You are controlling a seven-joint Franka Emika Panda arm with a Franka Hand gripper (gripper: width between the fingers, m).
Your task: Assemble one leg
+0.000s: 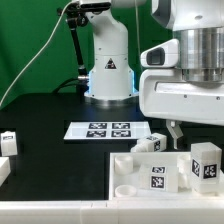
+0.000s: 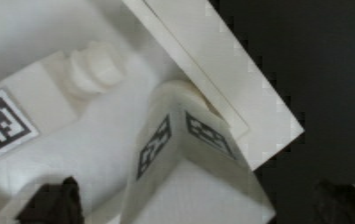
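A white leg (image 2: pixel 188 150) with black-and-white tags stands on the white rimmed panel (image 2: pixel 209 60). It lies between my gripper's (image 2: pixel 195 208) two dark fingertips (image 2: pixel 49 205), which stand wide apart on either side without touching it. A second leg (image 2: pixel 41 95) with a round peg end lies just beside it on the panel. In the exterior view my gripper (image 1: pixel 177 134) hangs open just above the panel (image 1: pixel 125 180), over several tagged legs (image 1: pixel 158 178), one (image 1: pixel 205 164) at the right.
The marker board (image 1: pixel 107 130) lies on the black table behind the panel. One more white leg sits at the exterior view's left edge. The robot base (image 1: pixel 108 75) stands at the back before a green wall.
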